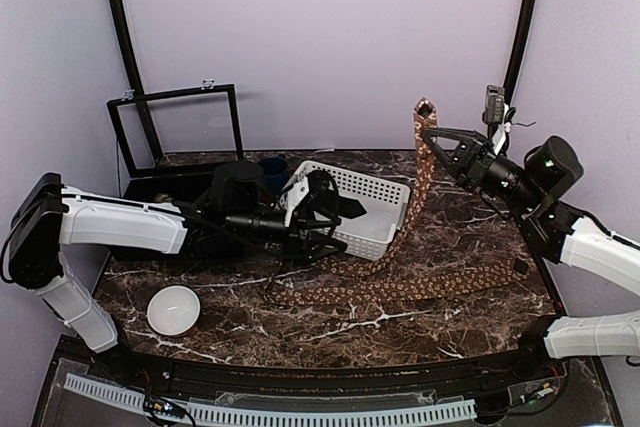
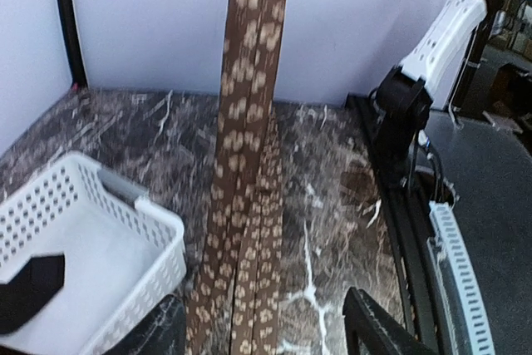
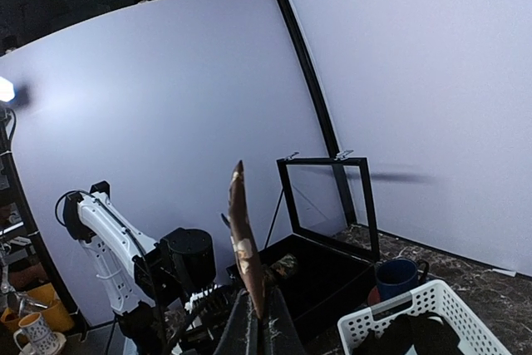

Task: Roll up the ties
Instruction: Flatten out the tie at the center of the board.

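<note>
Top external view showed the right claw point(image 1: 430, 133) raised high, clamped shut on one end of the tie point(image 1: 421, 182). The rest hung down and trailed across the tabletop point(image 1: 450, 319). Rolling had seemingly not begun. The left claw point(image 2: 266, 334) reached low beside the basket point(image 1: 385, 217), jaws wide and empty, facing the tie. Next it would likely need to pinch the cloth.

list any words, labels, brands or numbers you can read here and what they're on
No readable text in any view.
tie: only a tan repeating pattern, no lettering.
white basket, white bowl: no labels.
mug at the lower left of the right wrist view: a mark too small to read.
</note>
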Controlling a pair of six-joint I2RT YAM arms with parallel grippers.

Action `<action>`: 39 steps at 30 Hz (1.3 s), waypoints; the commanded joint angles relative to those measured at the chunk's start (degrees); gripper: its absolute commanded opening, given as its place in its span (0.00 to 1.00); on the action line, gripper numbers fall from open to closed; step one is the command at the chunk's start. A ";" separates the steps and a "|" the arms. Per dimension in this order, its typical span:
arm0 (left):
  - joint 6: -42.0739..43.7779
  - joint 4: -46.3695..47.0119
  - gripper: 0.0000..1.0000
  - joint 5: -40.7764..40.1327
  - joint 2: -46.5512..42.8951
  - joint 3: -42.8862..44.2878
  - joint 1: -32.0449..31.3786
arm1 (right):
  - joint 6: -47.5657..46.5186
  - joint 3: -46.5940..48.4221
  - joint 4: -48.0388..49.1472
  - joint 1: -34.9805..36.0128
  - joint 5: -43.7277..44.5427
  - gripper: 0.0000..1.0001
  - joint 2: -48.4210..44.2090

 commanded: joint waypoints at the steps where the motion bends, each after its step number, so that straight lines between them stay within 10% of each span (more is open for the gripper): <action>1: -7.40 18.32 0.68 10.40 0.33 5.23 0.20 | 0.43 -0.02 7.90 4.52 -0.36 0.00 3.15; 10: -14.84 31.47 0.79 15.17 5.76 11.44 -2.65 | 0.43 5.20 5.36 12.76 -0.36 0.00 10.03; 11: -14.42 31.11 0.78 14.89 6.32 11.80 -3.40 | 0.43 5.53 5.11 13.01 15.34 0.00 10.34; 12: -14.28 30.72 0.77 14.69 6.82 12.27 -3.82 | 0.43 5.91 4.99 13.36 -21.24 0.25 10.76; 14: -14.62 30.88 0.74 14.14 7.91 12.67 -4.30 | 7.48 6.60 4.72 13.90 -26.74 0.00 11.43; 27: -13.97 37.84 0.00 3.35 4.41 5.59 -4.90 | 2.04 7.88 -4.66 14.89 -23.00 0.02 10.22; 35: -2.59 30.09 0.00 -11.72 -4.74 -1.70 -4.98 | 4.37 6.59 -14.20 10.18 -6.71 0.77 5.54; 39: 7.71 22.36 0.00 -25.68 -7.98 -2.26 -5.88 | 9.34 5.94 -19.56 8.13 0.00 0.89 3.47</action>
